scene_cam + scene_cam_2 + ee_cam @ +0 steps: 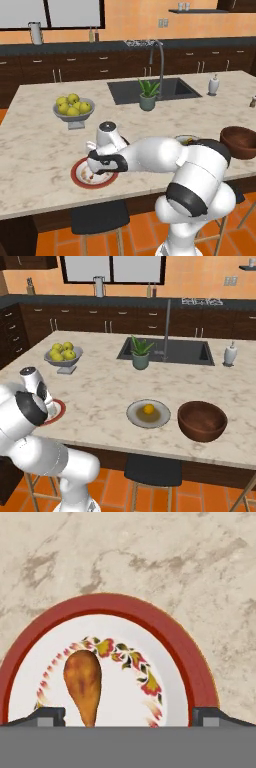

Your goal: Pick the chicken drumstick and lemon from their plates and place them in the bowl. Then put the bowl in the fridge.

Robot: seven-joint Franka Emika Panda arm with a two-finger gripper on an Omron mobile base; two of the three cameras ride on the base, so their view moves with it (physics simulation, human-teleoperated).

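With the gripper (128,716) spread fully open and empty above the red-rimmed plate (165,634), the chicken drumstick (83,684) lies left of centre between the fingertips, so shift left to centre it, then descend straight and close across its thick end.

Drumstick (83,684) is laid on red-rimmed plate (170,642), thick end up, thin bone end toward bottom edge | plate's white centre is ringed by floral pattern | marbled beige counter (150,552) is seen beyond rim | gripper (128,716) is spread wide, drumstick between the tips, nearer the left one
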